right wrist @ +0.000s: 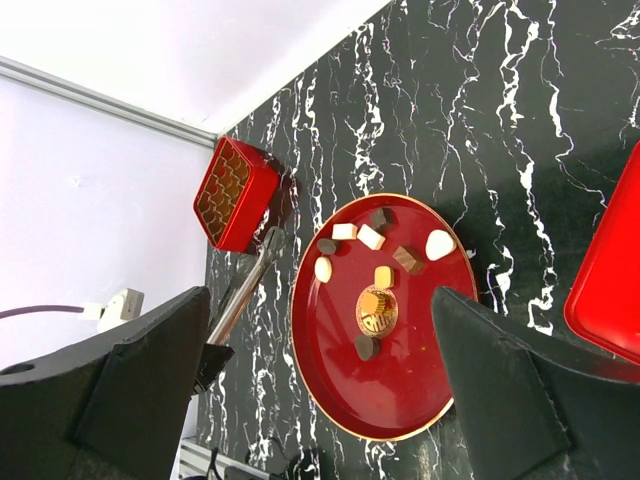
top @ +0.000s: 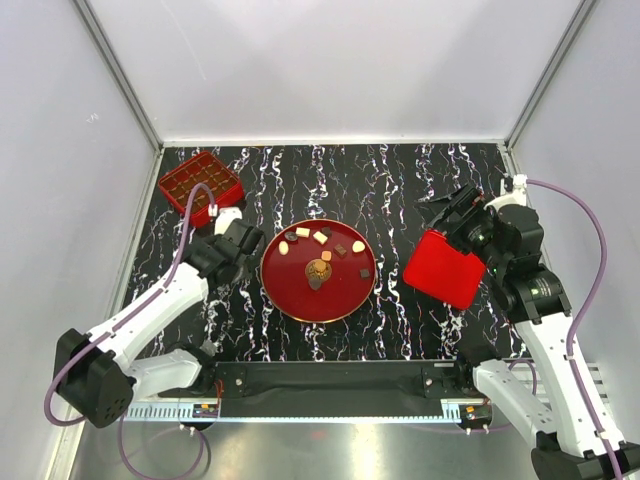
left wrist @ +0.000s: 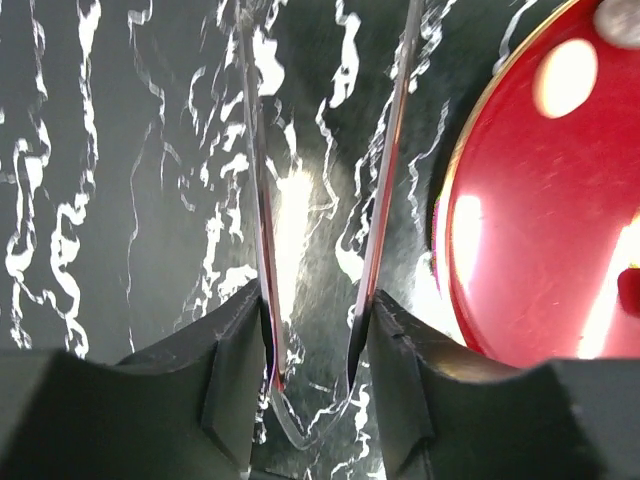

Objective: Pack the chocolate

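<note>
Red plate (top: 300, 292) mid black marbled table (top: 400, 180); red lid (top: 445, 268) right; red compartment box (top: 200, 187) far-left corner.

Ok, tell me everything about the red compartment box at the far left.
The red box is square with rounded corners, glossy, open-topped. A gold-brown grid insert divides it into small compartments; their contents are unclear. It lies flat on the black marbled table, far left corner, askew to the edges, apart from the red plate.
</note>
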`<action>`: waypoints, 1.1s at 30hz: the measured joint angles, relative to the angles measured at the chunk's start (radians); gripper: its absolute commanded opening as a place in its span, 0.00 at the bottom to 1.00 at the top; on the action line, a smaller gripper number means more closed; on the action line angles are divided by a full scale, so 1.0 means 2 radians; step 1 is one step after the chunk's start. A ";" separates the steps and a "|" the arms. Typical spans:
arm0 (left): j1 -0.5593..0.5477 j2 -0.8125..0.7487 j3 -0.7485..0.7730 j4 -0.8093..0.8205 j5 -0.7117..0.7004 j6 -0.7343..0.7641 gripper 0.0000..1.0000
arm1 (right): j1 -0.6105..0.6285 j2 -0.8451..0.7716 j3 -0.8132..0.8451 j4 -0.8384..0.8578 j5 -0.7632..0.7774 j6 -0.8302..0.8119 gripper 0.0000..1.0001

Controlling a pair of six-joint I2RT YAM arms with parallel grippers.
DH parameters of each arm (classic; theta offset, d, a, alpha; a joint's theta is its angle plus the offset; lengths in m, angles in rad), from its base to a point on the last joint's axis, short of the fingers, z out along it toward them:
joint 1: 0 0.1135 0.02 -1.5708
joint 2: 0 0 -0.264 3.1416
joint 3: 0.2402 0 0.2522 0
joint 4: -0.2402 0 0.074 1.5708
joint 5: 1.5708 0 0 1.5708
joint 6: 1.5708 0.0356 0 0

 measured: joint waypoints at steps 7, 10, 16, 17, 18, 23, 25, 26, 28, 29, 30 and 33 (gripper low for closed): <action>0.024 0.013 -0.025 -0.015 0.029 -0.047 0.51 | 0.000 -0.010 -0.010 -0.009 0.000 -0.010 1.00; 0.028 0.035 -0.036 -0.010 0.045 -0.066 0.52 | 0.000 -0.012 -0.025 -0.009 0.000 -0.011 1.00; 0.028 0.079 -0.068 0.002 0.076 -0.109 0.57 | 0.000 -0.006 -0.039 -0.011 0.000 -0.015 1.00; 0.028 0.081 -0.072 0.002 0.078 -0.115 0.58 | 0.000 -0.004 -0.039 -0.011 0.000 -0.017 1.00; 0.028 0.083 -0.076 0.003 0.079 -0.121 0.61 | 0.000 -0.002 -0.039 -0.011 0.000 -0.018 1.00; 0.028 0.082 -0.083 0.019 0.075 -0.141 0.85 | 0.000 0.003 -0.039 -0.011 0.000 -0.024 1.00; 0.028 0.077 -0.083 0.029 0.068 -0.141 0.96 | 0.000 0.002 -0.039 -0.011 0.000 -0.028 1.00; 0.028 0.075 -0.083 0.032 0.065 -0.140 0.99 | 0.000 0.002 -0.039 -0.012 0.000 -0.030 0.99; 0.030 0.071 -0.083 0.041 0.055 -0.139 0.99 | 0.000 0.002 -0.039 -0.012 0.001 -0.033 1.00; 0.032 0.070 -0.083 0.046 0.051 -0.134 0.99 | 0.000 0.002 -0.039 -0.013 0.001 -0.035 1.00; 0.035 0.070 -0.083 0.048 0.049 -0.131 0.99 | 0.000 0.002 -0.038 -0.013 0.001 -0.037 1.00; 0.053 0.070 -0.083 0.061 0.047 -0.115 0.99 | 0.000 0.001 -0.036 -0.013 0.002 -0.041 1.00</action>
